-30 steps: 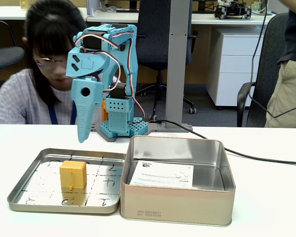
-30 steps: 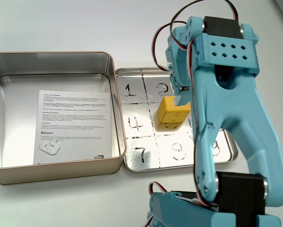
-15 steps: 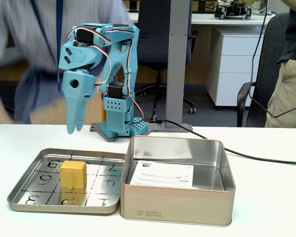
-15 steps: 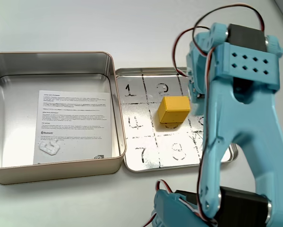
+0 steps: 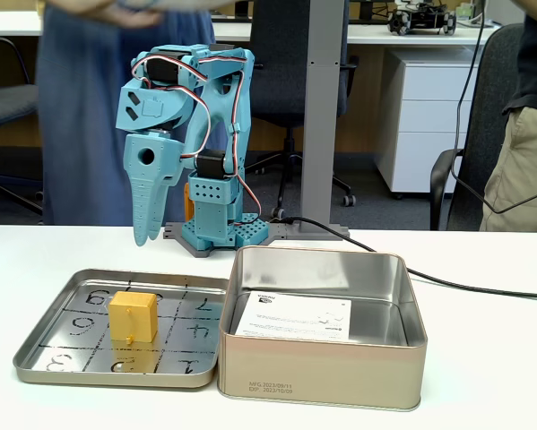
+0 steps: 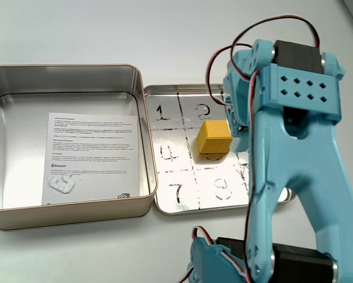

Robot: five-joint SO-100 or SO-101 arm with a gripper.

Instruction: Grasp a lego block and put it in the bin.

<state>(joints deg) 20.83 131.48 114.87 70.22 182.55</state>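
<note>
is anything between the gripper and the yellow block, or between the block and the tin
Nothing visible blocks the gripper, raised behind the tray, from the lego block. Between block and bin stand only the tray's low rim and the bin's taller wall, which the block must be lifted over.

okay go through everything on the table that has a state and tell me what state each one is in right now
lego block: upright in the flat tray, not gripped.
bin: open, a paper sheet lying flat inside with a small white object on it.
flat tray: beside the bin, holding the block.
gripper: raised above the tray, fingers partly open, empty.
</note>
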